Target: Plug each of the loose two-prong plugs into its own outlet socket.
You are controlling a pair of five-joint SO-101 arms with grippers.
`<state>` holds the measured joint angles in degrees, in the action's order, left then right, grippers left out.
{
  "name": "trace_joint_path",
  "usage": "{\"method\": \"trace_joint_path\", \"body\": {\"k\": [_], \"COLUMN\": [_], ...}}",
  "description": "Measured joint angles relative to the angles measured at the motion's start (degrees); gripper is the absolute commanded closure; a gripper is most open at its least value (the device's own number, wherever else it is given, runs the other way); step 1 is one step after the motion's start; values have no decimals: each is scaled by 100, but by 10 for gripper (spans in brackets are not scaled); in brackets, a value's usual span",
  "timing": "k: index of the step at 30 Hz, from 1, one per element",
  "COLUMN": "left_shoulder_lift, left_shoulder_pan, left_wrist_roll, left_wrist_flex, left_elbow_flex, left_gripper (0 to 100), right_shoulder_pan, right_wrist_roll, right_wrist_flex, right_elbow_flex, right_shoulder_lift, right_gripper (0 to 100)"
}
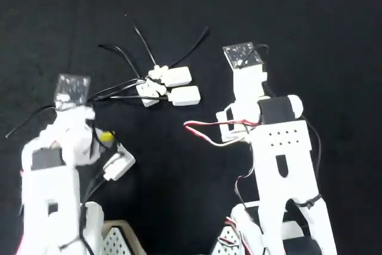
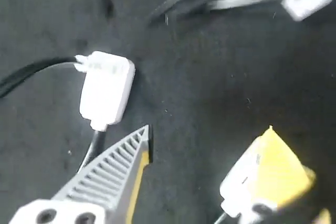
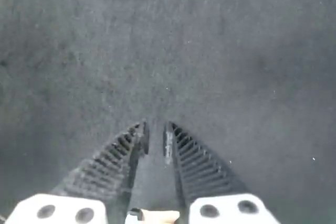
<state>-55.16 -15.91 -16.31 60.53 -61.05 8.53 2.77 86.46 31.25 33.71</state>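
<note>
Black cloth (image 1: 334,40); wrist view catches left claw (image 2: 205,137) spread beside plug (image 2: 105,90).

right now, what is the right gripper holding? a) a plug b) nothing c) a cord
b: the right gripper sits over bare black cloth, almost closed, with nothing in the narrow gap.

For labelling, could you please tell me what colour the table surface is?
Black; the table shows best in the high view.
</note>
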Motion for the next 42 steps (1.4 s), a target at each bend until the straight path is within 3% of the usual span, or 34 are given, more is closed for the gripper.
{"method": "trace_joint_path", "body": {"k": [7, 15, 21, 24, 29, 34, 40, 42], "left_shoulder_lift": [1556, 1785, 1811, 1811, 1811, 1811, 2040, 2233], "left_shoulder_pan": [-862, -1495, -1530, -1415, -765, 501, 2286, 2453], "left_wrist_roll": [-97, -448, -1213, -1319, -1327, -1231, -1363, -1538], "left_wrist_flex": [756, 2251, 3684, 3912, 3982, 3991, 3736, 3297], "left_elbow_flex": [1644, 3314, 4774, 5530, 6286, 6312, 4941, 4114], "left_gripper": [683, 683, 683, 683, 683, 683, 688, 696], "right_shoulder_pan": [-18, -18, -18, -18, -18, -18, -18, -18], "right_wrist_roll": [0, 0, 0, 0, 0, 0, 0, 0], "right_wrist_flex": [0, 35, 35, 35, 35, 35, 35, 35], "right_elbow_flex": [0, 0, 0, 0, 0, 0, 0, 0], "right_shoulder_lift": [-35, -35, -35, -35, -35, -35, -35, -35], "right_gripper": [949, 949, 949, 949, 949, 949, 949, 949]}}
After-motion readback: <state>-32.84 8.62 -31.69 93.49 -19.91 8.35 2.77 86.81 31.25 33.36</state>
